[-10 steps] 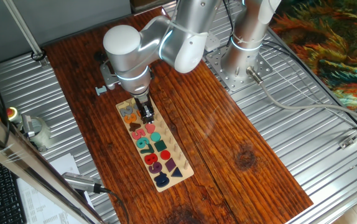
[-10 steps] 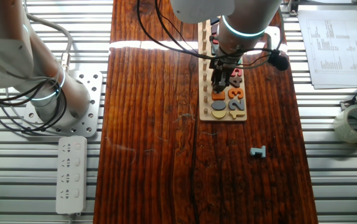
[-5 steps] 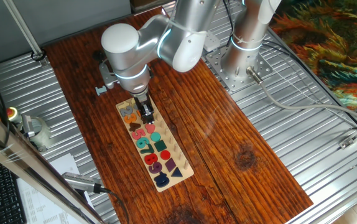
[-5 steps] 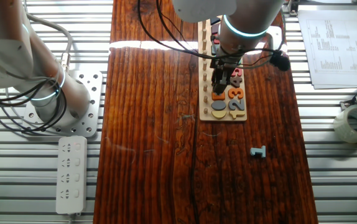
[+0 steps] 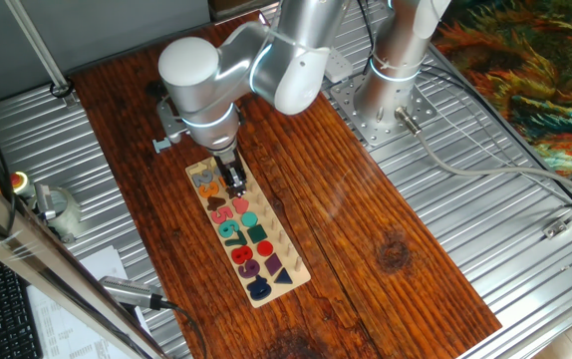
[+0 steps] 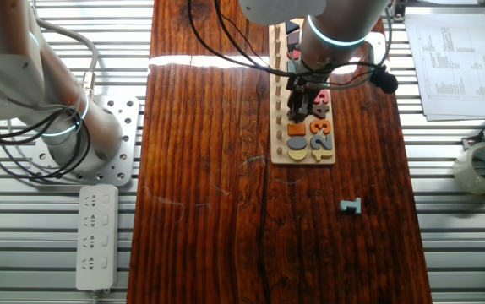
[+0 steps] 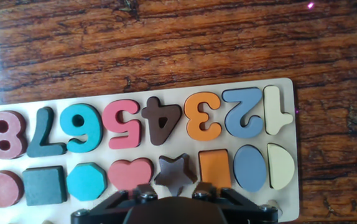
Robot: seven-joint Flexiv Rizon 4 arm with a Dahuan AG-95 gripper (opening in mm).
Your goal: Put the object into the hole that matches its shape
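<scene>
Pincer (image 6: 297,108) hangs directly over the board (image 7: 135,96); its fingertips are down by the star, set about half open, but I cannot tell whether it touches anything. Star (image 7: 178,173), dark brown, sits in the shape row between heart (image 7: 130,173) and orange rectangle (image 7: 216,168), covering its hole. 1 grey-blue piece (image 6: 350,206) lies apart on the counter (image 6: 209,169).

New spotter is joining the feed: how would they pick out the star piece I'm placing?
Look at the long pale puzzle board on the dark wooden table. In its row of shapes, the star sits between a pink heart and an orange rectangle. It is that row's only dark brown, pointed piece.
</scene>
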